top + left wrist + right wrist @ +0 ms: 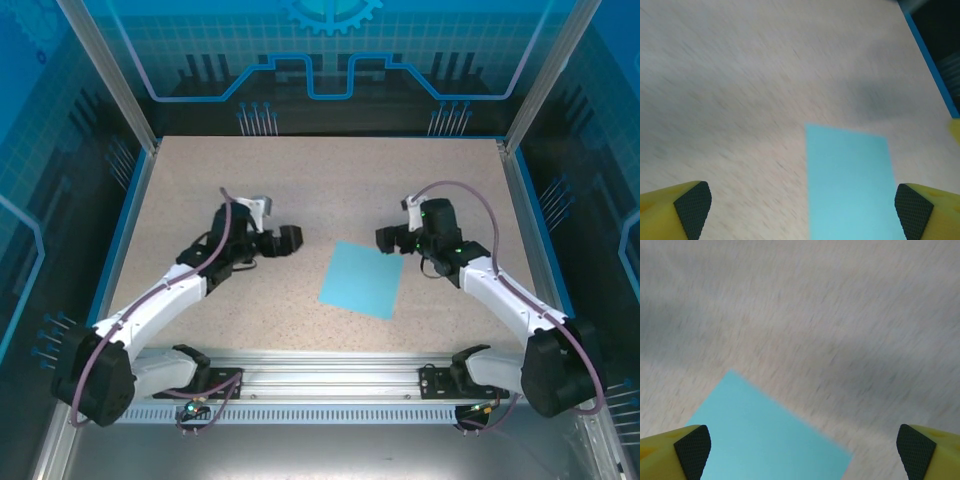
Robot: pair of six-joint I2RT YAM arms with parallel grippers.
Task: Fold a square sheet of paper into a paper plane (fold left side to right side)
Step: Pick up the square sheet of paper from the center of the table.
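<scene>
From where I stand, the square sheet of paper (362, 280) lies flat on the counter (300, 180), in the gap between the two arms and a little nearer the right one. The right pincer (804, 452) hangs just beyond the sheet's far right corner, with its jaws spread wide and gripping nothing. From its own camera, one corner of the paper reaches in between its fingers. The left pincer (802, 212) sits off to the sheet's left, apart from it, also wide open and empty. In its view the paper lies toward the right-hand finger.

I count one sheet, two arms and two pincers with two fingers each.

The paper is thin, plain and light blue, with four straight edges, and sits slightly askew to the counter's sides. The counter is a speckled, grainy beige with a blue border. The fingers are yellow, and each is tipped with dark, cross-hatched pads (692, 210). The arms (170, 295) are white and black, and a purplish cable (225, 225) loops along each.
</scene>
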